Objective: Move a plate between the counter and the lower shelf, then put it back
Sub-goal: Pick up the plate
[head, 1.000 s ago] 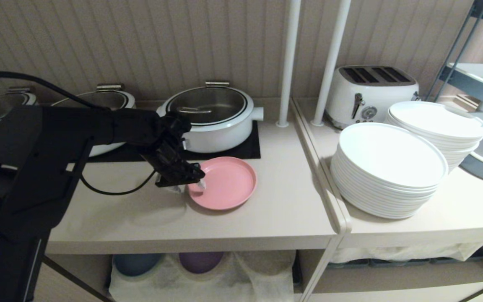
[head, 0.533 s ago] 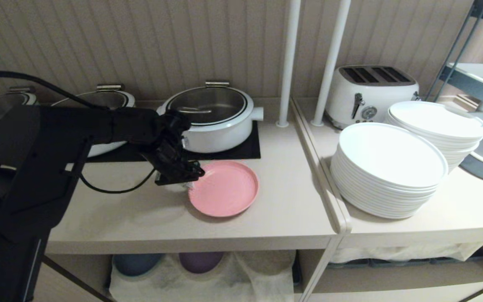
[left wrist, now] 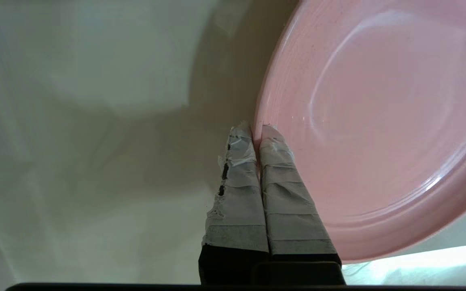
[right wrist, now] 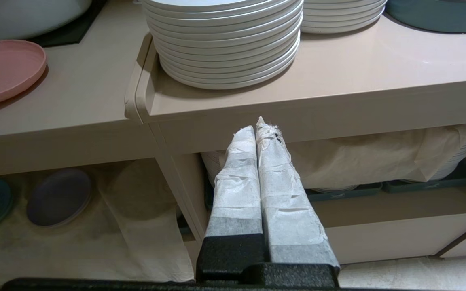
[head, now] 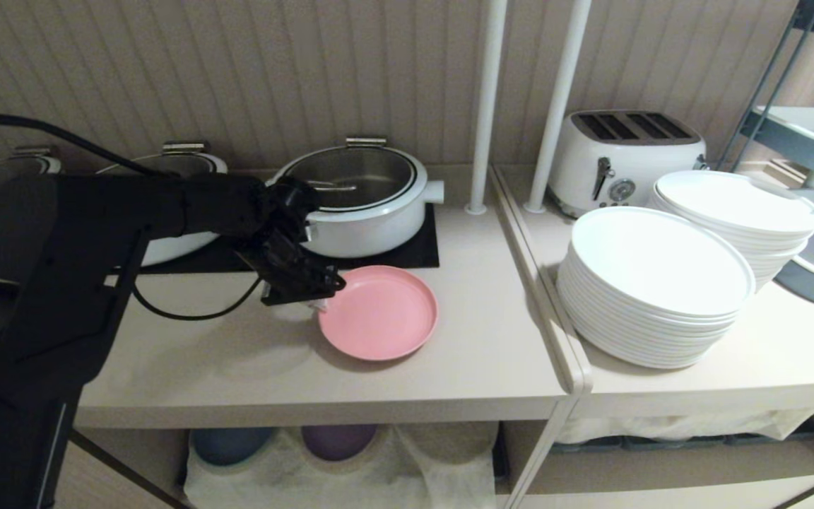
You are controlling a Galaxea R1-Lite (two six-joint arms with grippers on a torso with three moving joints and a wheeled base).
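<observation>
Left wrist view: left gripper (left wrist: 257, 131) has its taped fingers pressed together on the near rim of the small round matte pink plastic plate (left wrist: 378, 121), one finger on the inside face, one outside. Looks like a rim pinch; I can't see any gap between the pads.

In the head view, that plate (head: 379, 312) sits on the long beige matte counter (head: 449, 375), just in front of the black inset hob panel (head: 417, 256) and the white pot with a steel bowl (head: 357, 198). The far edge looks slightly tipped, so it may be just off the surface, hard to confirm.

Step, as I read it: grasp done, lift starting for the carry down to the lower shelf (head: 449, 452) with the white cloth.

Next move needs: raise clear, pull back past the counter's front edge, keep the plate level. A thin rim grip could let it swing or slip.

Right gripper (right wrist: 260, 131) is parked below counter level, fingers together, holding nothing.
</observation>
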